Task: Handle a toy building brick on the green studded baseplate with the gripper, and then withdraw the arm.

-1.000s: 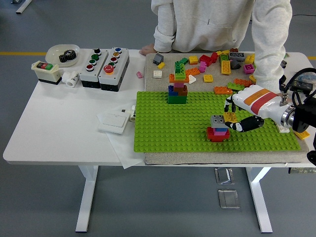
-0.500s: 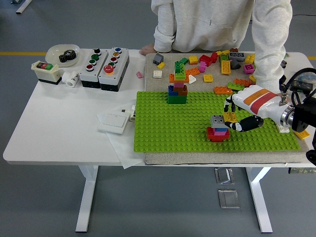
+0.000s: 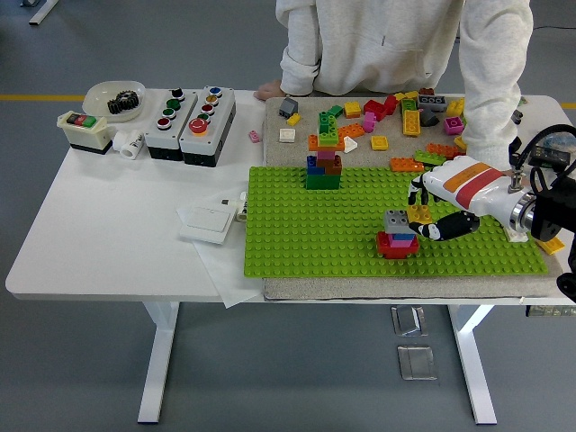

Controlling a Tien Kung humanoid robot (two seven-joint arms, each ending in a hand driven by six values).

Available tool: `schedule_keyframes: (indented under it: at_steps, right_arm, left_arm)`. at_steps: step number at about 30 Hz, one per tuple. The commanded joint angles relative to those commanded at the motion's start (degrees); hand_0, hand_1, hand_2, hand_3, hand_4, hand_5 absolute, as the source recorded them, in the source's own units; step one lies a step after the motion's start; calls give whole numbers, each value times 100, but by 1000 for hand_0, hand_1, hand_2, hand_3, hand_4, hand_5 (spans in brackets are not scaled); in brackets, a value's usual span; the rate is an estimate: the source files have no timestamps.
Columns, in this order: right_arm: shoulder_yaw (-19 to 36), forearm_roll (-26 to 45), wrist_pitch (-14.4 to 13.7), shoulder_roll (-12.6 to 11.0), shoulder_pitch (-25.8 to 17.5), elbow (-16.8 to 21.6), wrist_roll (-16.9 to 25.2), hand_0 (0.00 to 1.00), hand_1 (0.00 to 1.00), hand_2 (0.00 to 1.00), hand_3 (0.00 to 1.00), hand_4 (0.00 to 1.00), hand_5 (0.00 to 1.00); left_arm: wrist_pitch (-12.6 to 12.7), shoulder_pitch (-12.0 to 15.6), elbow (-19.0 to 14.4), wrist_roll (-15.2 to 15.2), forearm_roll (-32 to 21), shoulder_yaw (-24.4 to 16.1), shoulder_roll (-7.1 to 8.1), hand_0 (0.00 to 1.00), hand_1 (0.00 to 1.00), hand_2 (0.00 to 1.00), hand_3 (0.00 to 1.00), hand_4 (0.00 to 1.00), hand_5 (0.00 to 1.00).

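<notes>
**Right hand holding a yellow brick beside the small stack on the green baseplate**

The robot's right hand [image 3: 423, 219] reaches in from the right edge over the green studded baseplate [image 3: 297, 229], which lies on a beige mat [image 3: 360, 290] on the white table [image 3: 117, 225]. Its fingers [image 3: 445, 229] are curled around a small yellow brick [image 3: 418, 213], though how firmly they grip it is hard to judge from this height. The brick sits just right of a low stack [image 3: 397, 236] with a grey brick on top and a red one at the base, standing on the baseplate. A taller multicoloured tower [image 3: 324, 155] stands at the plate's far edge. Loose bricks [image 3: 405, 117] are scattered on the mat beyond. A person in a pale sweatshirt stands at the far side, one hand [image 3: 268, 91] resting on the table. Two button boxes [image 3: 191, 121] sit to the left.
</notes>
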Motion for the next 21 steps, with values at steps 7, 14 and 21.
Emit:
schedule_keyframes:
  at_steps: [7,14,21]
  right_arm:
    - [23,-6,2,-1,2,4,27,445,477,542,518,697,372]
    - [32,0,21,4,1,8,40,446,484,558,529,706,359]
    - [48,2,52,2,-7,9,44,443,488,568,540,723,357]
  left_arm:
    - [2,-3,0,-4,-1,-3,-2,791,730,647,562,588,610]
    - [-2,1,0,-1,-5,0,-2,791,731,645,562,587,610]
    - [-3,4,0,0,-7,1,0,792,730,645,562,587,611]
